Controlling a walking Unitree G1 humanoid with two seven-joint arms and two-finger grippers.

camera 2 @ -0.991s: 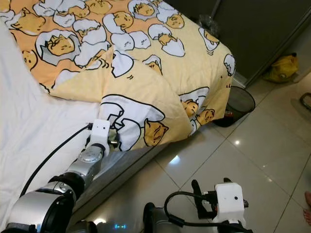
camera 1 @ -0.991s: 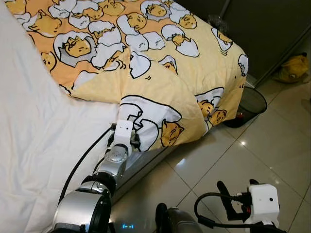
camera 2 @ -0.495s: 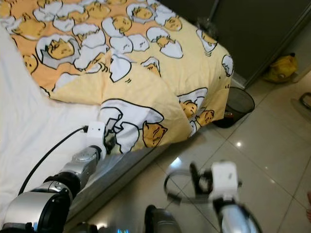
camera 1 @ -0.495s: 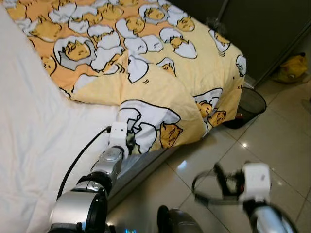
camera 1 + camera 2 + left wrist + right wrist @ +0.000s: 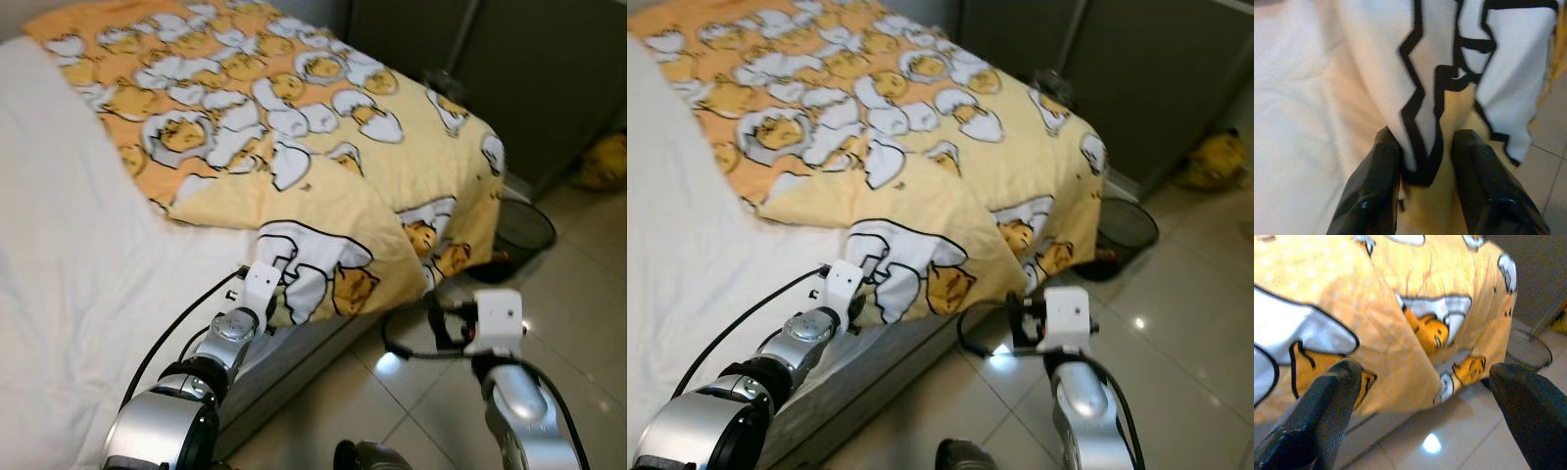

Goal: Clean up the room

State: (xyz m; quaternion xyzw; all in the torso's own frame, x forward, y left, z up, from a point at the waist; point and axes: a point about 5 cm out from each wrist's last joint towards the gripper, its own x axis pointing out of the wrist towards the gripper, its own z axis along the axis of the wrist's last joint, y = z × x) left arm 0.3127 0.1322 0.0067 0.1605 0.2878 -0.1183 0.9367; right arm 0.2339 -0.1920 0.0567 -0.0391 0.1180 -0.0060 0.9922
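The left wrist view gives what the head views cannot: the left gripper (image 5: 1425, 166) pinching a fold of the yellow quilt printed with white eggshells and orange cartoon yolks (image 5: 323, 157), its two black fingers (image 5: 1378, 181) pressed against the cloth from both sides. In the head views this gripper (image 5: 263, 284) sits at the bed's near edge, where the quilt's corner droops over the side. The quilt covers the far half of the bed (image 5: 69, 284), rumpled and folded back on itself, leaving white sheet bare. The right gripper (image 5: 1425, 396) is spread wide, facing the hanging corner above the glossy tiled floor (image 5: 1176, 323). A black mesh wastebasket (image 5: 1127, 230) stands near the bed's far corner.
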